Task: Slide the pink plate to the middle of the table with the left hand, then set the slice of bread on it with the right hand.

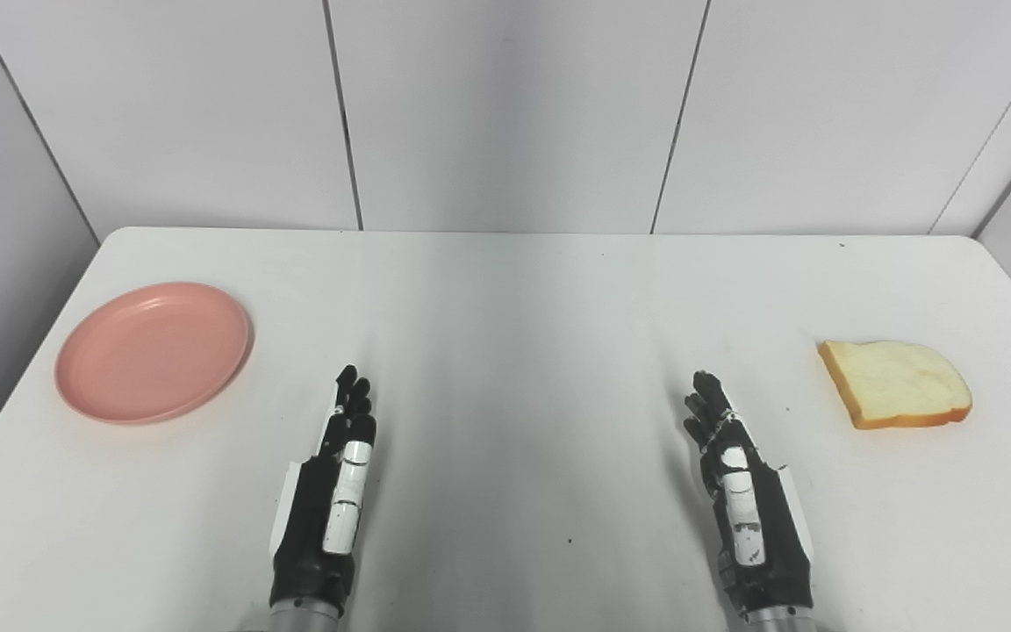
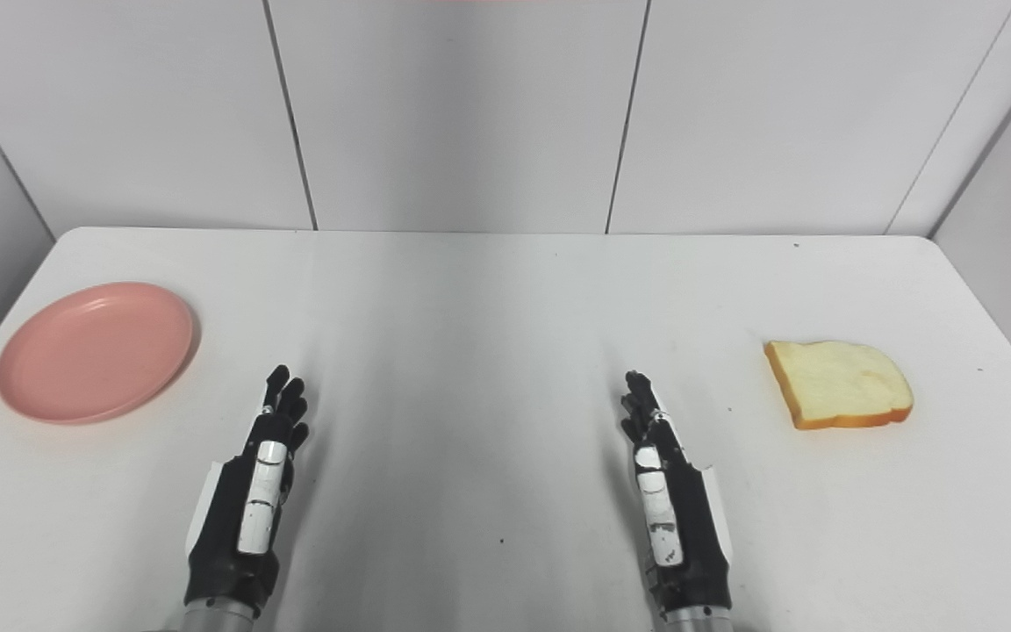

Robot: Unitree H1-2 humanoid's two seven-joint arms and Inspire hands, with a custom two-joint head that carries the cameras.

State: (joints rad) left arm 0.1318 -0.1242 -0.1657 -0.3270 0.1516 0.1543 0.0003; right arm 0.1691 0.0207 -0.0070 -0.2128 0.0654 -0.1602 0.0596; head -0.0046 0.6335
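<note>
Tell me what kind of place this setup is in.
Probably a lab test cell, not a kitchen: a bare white table boxed in by plain white wall panels, with only a round pink plastic plate and one slice of white bread laid out.

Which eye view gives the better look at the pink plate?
The left eye view: the pink plate sits whole, well inside the picture, rim clear all round. The right eye view shows it whole too, but pushed near the left edge.

Both forearms cut off at bottom edge. Surface (image 1: 505, 290) near edge out of frame. Left hand (image 1: 330, 491) and right hand (image 1: 747, 500) edge-on, palms hidden.
</note>
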